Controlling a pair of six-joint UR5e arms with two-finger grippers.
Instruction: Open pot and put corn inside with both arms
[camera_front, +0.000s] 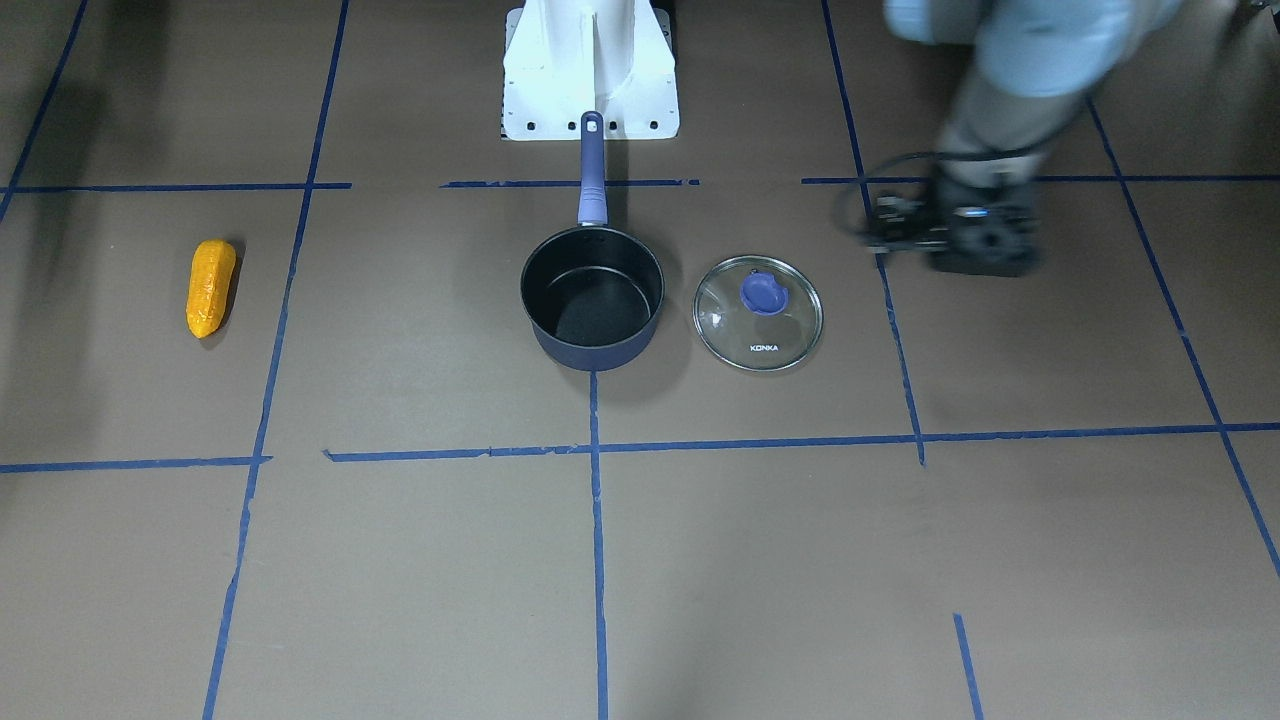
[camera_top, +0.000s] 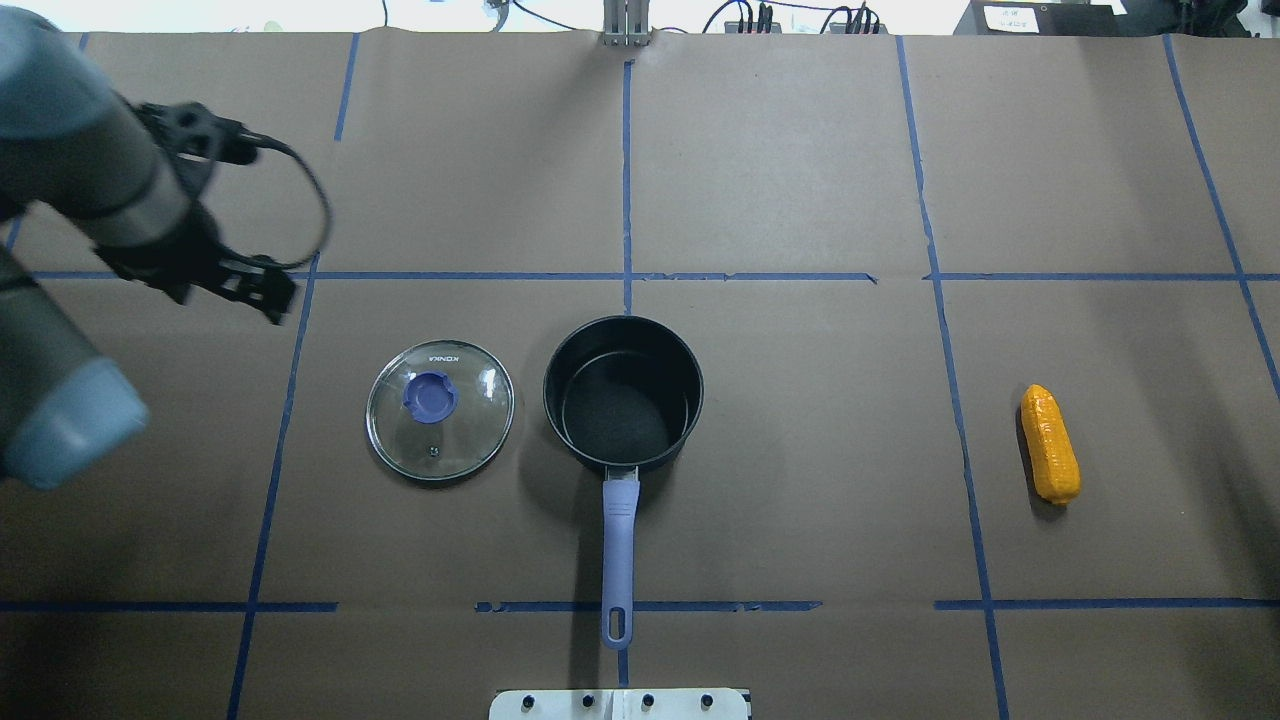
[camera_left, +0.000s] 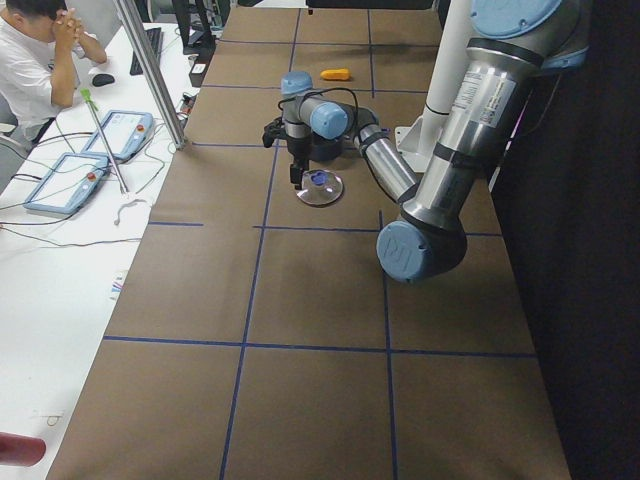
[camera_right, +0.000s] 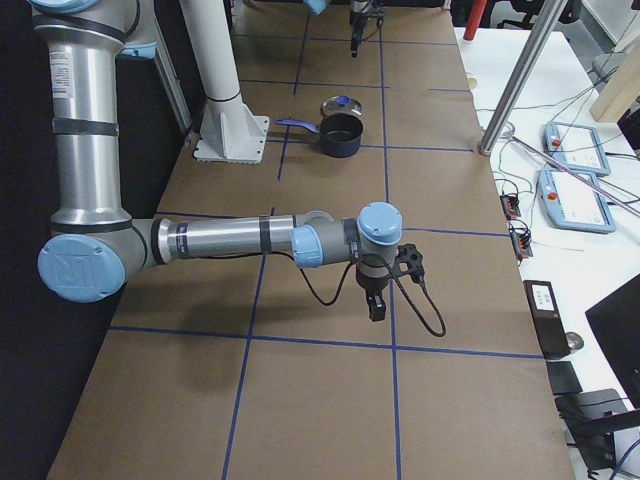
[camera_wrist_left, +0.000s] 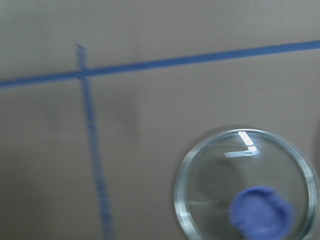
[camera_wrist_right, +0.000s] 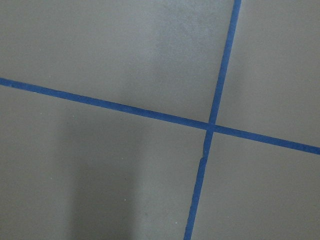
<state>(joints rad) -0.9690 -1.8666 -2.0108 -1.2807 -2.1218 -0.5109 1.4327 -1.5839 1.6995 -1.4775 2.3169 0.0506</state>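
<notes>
The pot stands open and empty at the table's middle, its purple-blue handle pointing at the robot's base. Its glass lid lies flat beside it on my left; the left wrist view shows the lid below. The corn lies alone far off on my right side. My left gripper is blurred, above the table beyond the lid and apart from it, holding nothing; I cannot tell whether it is open. My right gripper shows only in the exterior right view, over bare table far from the corn; I cannot tell its state.
The white base stand sits behind the pot's handle. Blue tape lines divide the brown table. An operator sits at a side desk with tablets. Bare table lies between pot and corn.
</notes>
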